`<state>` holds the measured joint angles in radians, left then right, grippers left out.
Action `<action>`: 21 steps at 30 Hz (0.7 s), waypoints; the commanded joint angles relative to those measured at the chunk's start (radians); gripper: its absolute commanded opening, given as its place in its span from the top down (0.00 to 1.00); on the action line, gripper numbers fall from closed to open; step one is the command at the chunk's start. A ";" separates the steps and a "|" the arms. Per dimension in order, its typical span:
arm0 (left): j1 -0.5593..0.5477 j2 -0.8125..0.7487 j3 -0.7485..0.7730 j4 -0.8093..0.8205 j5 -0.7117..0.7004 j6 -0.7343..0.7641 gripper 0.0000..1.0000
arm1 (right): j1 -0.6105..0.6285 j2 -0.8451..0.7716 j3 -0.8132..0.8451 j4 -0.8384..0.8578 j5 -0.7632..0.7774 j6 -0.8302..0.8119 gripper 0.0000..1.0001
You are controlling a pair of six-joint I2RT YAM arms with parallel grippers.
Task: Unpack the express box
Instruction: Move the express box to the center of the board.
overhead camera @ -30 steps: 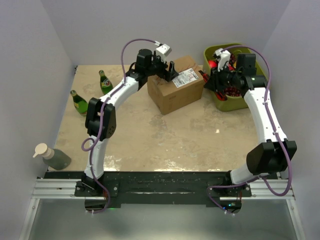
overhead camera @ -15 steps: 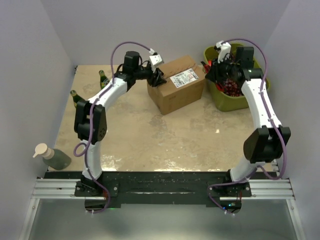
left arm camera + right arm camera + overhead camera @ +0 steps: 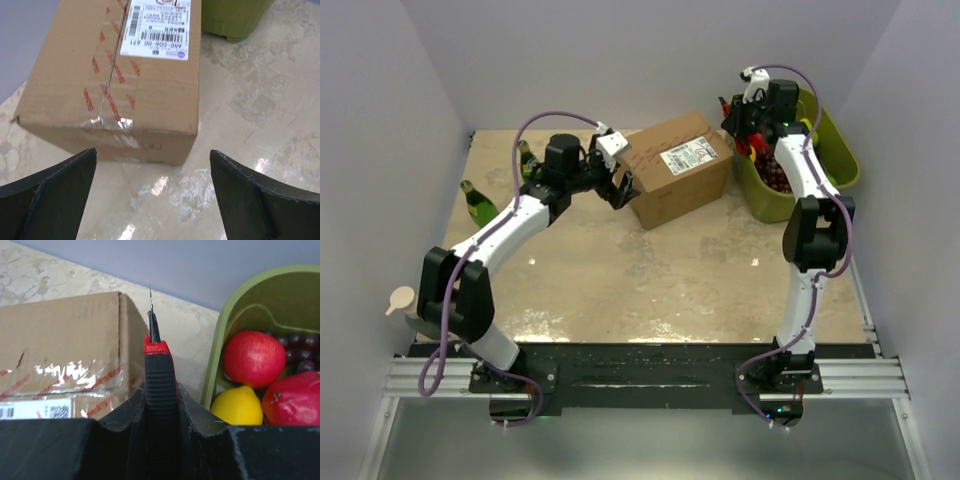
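Though cropped above, express box (image 3: 75,85) label (image 3: 157,30).

Olive tub (image 3: 830,185) far right: red apple (image 3: 253,359), lemon (image 3: 239,405), grapes (image 3: 300,342). Two green bottles (image 3: 478,203) far left. Red-handled cutter (image 3: 159,370), blade exposed.

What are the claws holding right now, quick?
Left claw: open, holding nothing.
Right claw: closed on a red-and-black utility knife.

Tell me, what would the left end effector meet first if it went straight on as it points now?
Probably the box: its taped end sits straight ahead of the left end effector, between the open fingers. How far is unclear.
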<state>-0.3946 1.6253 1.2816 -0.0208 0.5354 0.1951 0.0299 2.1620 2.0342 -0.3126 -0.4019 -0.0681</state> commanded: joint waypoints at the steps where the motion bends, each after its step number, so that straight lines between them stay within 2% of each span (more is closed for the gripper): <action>1: 0.005 -0.096 -0.083 -0.051 -0.081 -0.068 0.01 | 0.021 0.025 0.109 0.147 -0.014 0.047 1.00; 8: 0.007 -0.105 -0.165 -0.062 -0.161 -0.117 0.00 | 0.090 0.079 0.138 0.129 -0.018 0.004 1.00; 11: 0.007 -0.061 -0.154 -0.094 -0.331 -0.094 0.01 | 0.116 0.046 0.083 0.122 -0.029 0.028 1.00; 12: 0.007 -0.044 -0.130 -0.106 -0.474 -0.088 0.01 | 0.119 0.033 0.043 0.118 -0.031 0.034 1.00; 15: 0.039 0.001 -0.099 -0.100 -0.604 -0.123 0.00 | 0.130 -0.030 -0.043 0.103 -0.041 0.050 1.00; 18: 0.079 0.050 -0.058 -0.093 -0.643 -0.175 0.00 | 0.128 -0.103 -0.138 0.092 -0.049 0.060 1.00; 21: 0.088 0.091 -0.039 -0.067 -0.606 -0.174 0.00 | 0.133 -0.174 -0.231 0.096 -0.054 0.103 1.00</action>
<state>-0.3302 1.6878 1.1786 -0.1368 -0.0021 0.0608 0.1528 2.1151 1.8946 -0.2165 -0.4133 -0.0257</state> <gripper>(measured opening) 0.996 0.251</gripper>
